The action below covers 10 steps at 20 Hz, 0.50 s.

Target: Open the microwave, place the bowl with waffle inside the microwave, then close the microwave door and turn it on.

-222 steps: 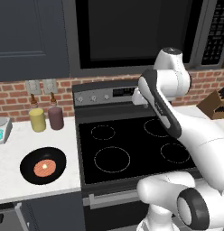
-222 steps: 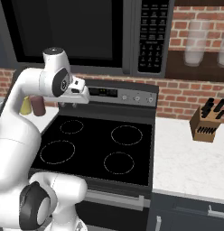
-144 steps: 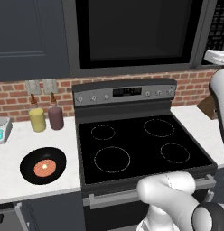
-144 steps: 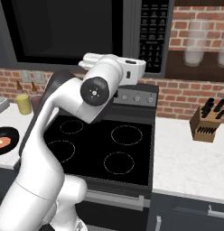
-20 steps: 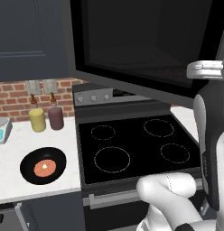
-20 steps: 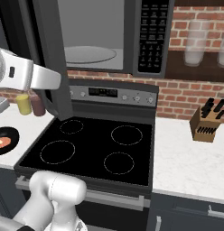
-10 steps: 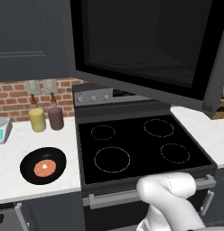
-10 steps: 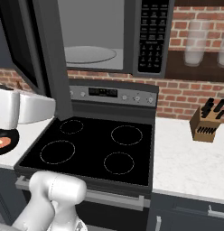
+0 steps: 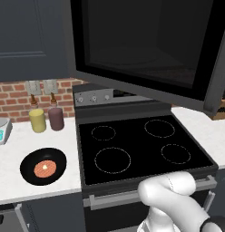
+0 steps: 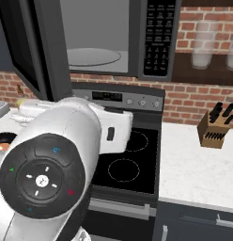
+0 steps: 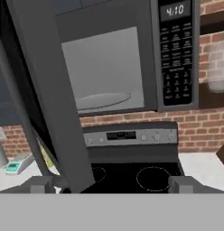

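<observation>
Flat, even light fills the rendered kitchen, with no hard shadows on the bench [image 9: 51,136]. The microwave door [image 9: 146,45] glass is black and dull, without glare. The hand view is soft and slightly blurred.

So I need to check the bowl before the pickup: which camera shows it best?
The left base view: the bowl sits whole on the counter, waffle inside. The right base view catches just its edge behind the arm.

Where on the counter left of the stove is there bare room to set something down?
Bare white counter lies in front of the bowl, and between it and the stove. The back is crowded: yellow jar, maroon jar, small scale.
</observation>
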### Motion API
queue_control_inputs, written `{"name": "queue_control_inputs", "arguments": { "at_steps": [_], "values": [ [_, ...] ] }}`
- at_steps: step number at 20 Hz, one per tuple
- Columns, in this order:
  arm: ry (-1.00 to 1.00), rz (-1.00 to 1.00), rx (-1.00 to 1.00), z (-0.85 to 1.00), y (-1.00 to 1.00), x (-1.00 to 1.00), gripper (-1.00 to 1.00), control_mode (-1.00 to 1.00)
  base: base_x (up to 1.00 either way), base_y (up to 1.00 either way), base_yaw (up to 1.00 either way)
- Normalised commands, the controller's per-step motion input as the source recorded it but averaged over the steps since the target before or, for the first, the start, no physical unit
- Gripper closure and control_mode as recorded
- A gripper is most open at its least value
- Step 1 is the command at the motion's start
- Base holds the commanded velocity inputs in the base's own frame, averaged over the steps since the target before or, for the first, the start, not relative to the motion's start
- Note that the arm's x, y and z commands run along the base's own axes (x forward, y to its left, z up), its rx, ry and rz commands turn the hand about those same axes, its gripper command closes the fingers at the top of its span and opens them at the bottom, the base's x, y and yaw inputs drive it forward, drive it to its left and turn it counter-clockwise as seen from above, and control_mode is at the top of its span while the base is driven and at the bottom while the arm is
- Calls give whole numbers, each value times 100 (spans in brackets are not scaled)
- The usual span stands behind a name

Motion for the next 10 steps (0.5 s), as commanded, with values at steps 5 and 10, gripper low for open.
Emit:
{"name": "queue_control_inputs", "arguments": {
  "at_steps": [5,10],
  "values": [
    [-1,62,11,-27,-51,12,-100,-100,0,0,0],
    [-5,37,4,-35,-3,47,-100,-100,0,0,0]
  ]
}}
